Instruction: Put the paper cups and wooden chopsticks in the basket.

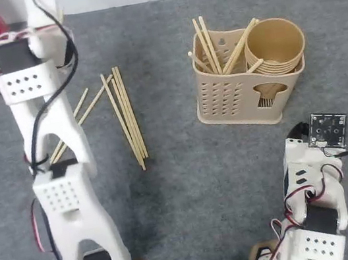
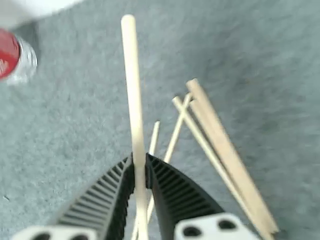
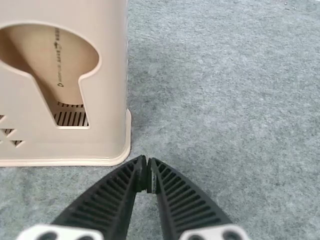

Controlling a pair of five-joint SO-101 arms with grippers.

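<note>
wooden chopsticks [image 1: 129, 121], pale and slender, lie loose on the grey carpet [image 1: 190, 187] at nine o'clock from the beige perforated plastic basket [image 1: 222, 98], well apart from it. a couple more lie beside the white left arm [image 1: 53, 143]. one single chopstick [image 2: 134, 100] is clenched between the black ribbed fingers of your left gripper [image 2: 140, 162]. the basket already holds several sticks in one compartment and the stacked tan paper cups [image 1: 275, 46] in the other. your right gripper [image 3: 148, 172] is clenched on nothing, just beside the basket's corner. i judge you're carrying that one stick to the basket. next, swing it toward three o'clock, over the stick compartment. tip it near upright, and only then release.
</note>
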